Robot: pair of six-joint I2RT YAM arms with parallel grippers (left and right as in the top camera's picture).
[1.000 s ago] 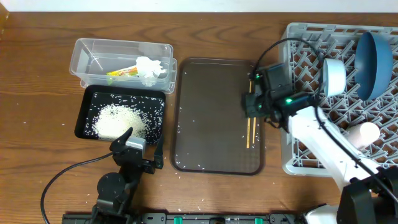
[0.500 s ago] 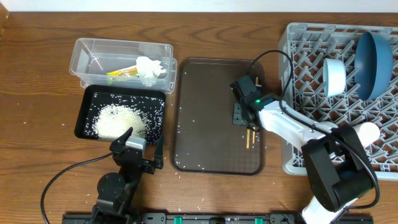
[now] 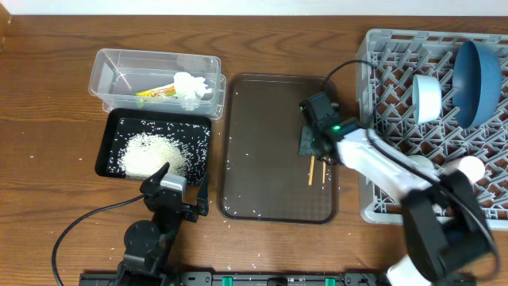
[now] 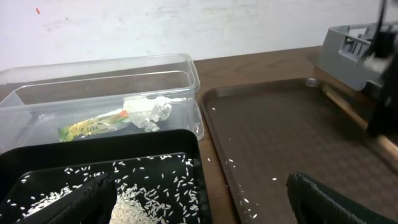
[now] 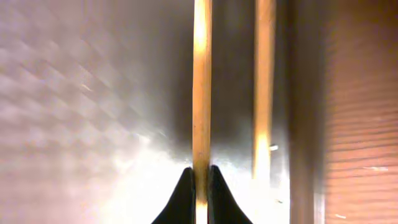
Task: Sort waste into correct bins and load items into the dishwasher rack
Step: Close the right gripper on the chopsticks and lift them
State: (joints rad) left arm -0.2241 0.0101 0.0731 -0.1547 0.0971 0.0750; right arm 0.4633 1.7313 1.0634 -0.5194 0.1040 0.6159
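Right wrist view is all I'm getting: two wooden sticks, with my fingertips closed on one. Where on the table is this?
Observer: The right gripper is low over the right side of the brown serving tray, next to the dishwasher rack. The chopstick it grips runs toward the tray's near edge.
Operator: What's in the rack?
Observer: The dark blue dish and white bowl stand on edge at the far side, and a pale cup sits nearer.
Operator: And the left arm?
Observer: The left gripper is open at the near end of the black tray, which holds the rice.
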